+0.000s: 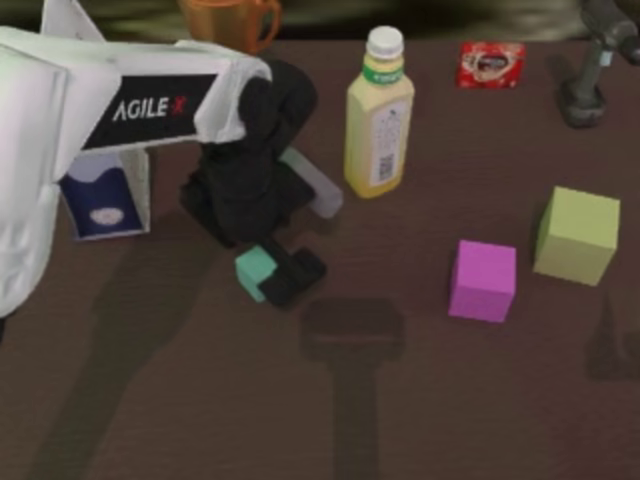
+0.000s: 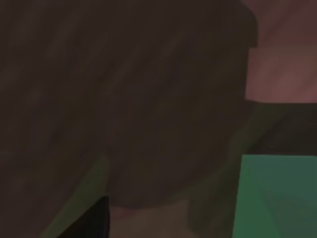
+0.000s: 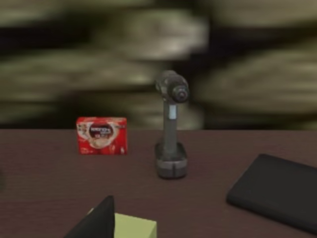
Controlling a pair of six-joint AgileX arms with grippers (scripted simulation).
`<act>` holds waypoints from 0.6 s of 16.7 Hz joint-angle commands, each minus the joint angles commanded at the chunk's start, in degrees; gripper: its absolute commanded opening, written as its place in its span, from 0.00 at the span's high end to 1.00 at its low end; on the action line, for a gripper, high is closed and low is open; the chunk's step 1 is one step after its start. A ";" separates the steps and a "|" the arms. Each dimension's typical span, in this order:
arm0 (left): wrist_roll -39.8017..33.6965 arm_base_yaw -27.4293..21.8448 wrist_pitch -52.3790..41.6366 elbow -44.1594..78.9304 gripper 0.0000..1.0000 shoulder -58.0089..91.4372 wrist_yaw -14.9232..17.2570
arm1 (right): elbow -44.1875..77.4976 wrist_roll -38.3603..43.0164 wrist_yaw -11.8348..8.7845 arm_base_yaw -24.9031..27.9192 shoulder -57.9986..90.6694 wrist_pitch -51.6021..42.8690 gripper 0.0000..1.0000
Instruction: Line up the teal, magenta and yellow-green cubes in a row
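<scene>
The small teal cube [image 1: 253, 270] rests on the dark table left of centre. My left gripper [image 1: 292, 275] is down at it, open, with the cube between its black fingers. The left wrist view is dim: the teal cube [image 2: 280, 198] fills one lower corner and one finger [image 2: 96, 218] shows apart from it. The magenta cube [image 1: 483, 280] stands right of centre. The larger yellow-green cube [image 1: 577, 235] sits further right and slightly farther back. My right arm is outside the top view. One finger [image 3: 99, 220] shows just before the yellow-green cube [image 3: 133, 228].
Along the back stand an orange mug [image 1: 230, 18], a yellow drink bottle [image 1: 380, 110], a red packet [image 1: 490, 63] and a grey drill [image 1: 590, 85]. A blue and white carton [image 1: 105, 195] lies under my left arm. A black pad [image 3: 275, 196] lies beside the drill.
</scene>
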 joint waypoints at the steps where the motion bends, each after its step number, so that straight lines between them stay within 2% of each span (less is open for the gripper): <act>1: 0.00 0.00 0.00 0.00 0.15 0.00 0.00 | 0.00 0.00 0.00 0.00 0.00 0.00 0.00; 10: 0.00 0.00 0.00 0.00 0.83 0.00 0.00 | 0.00 0.00 0.00 0.00 0.00 0.00 0.00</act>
